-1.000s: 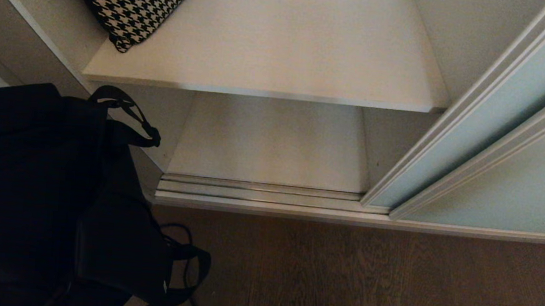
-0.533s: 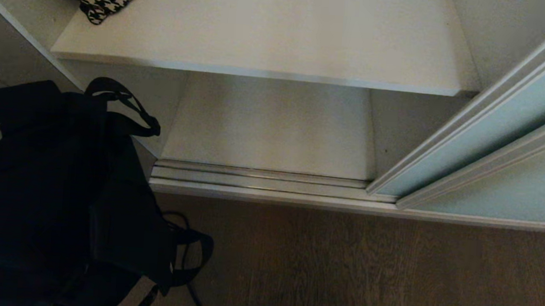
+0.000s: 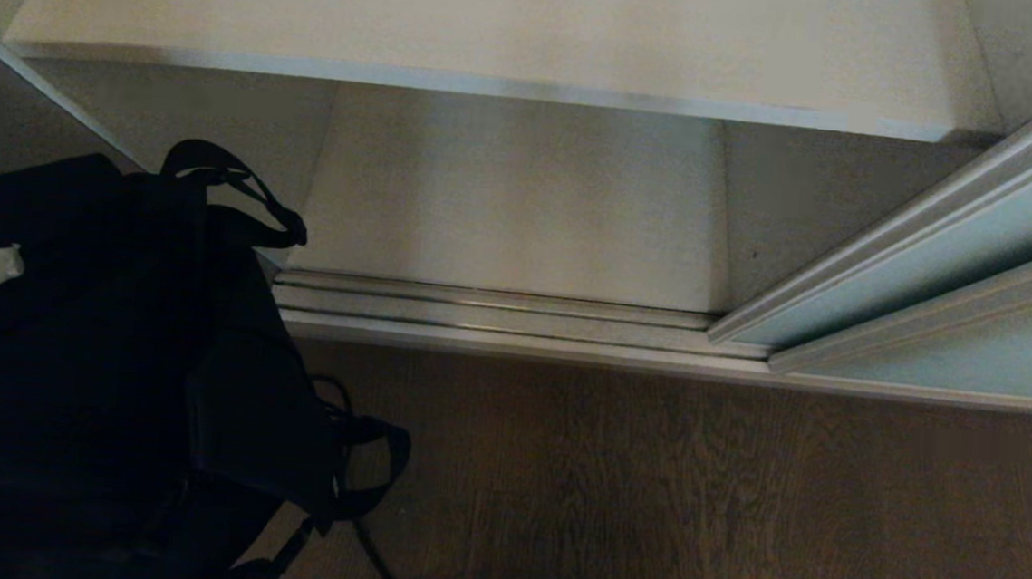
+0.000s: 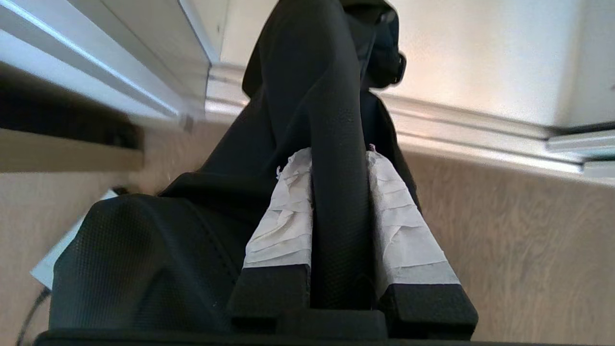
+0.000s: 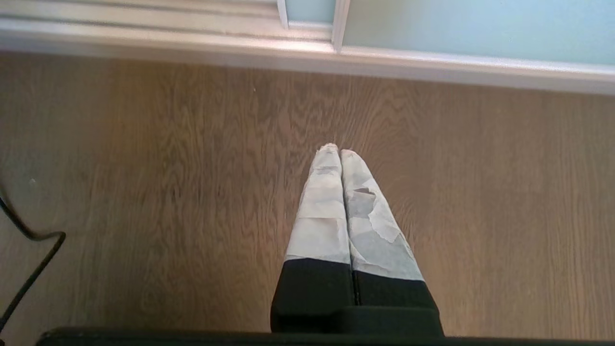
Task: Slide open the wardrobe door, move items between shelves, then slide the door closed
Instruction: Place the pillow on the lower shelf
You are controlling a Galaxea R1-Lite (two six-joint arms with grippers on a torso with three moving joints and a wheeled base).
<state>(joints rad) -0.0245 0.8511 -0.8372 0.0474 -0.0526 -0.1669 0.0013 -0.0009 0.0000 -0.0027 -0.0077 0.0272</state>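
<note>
Black fabric fills the lower left of the head view: this is the bag [image 3: 102, 370] that we carry, and it hangs in front of the wardrobe, above the wooden floor [image 3: 692, 502]. In the left wrist view our left gripper [image 4: 336, 163] pinches a thick padded strap [image 4: 336, 120] of the bag between its two taped fingers [image 4: 283, 216], and the strap runs straight away from the gripper toward the wardrobe.

Two shelves show in the head view. The upper shelf [image 3: 498, 25] lies at the top of the frame, the lower shelf [image 3: 513, 198] in the centre, just behind the metal track [image 3: 496, 311]. The lower shelf lies to the upper right of the bag, so we judge the coming move must carry the bag forward and toward the right of the frame, over the track.

The door [image 3: 935, 264] stands slid aside at the right edge, so the opening is free. The left arm is the nearer one. The right gripper [image 5: 340, 153] hangs over bare floor, pressed together and holding nothing.
</note>
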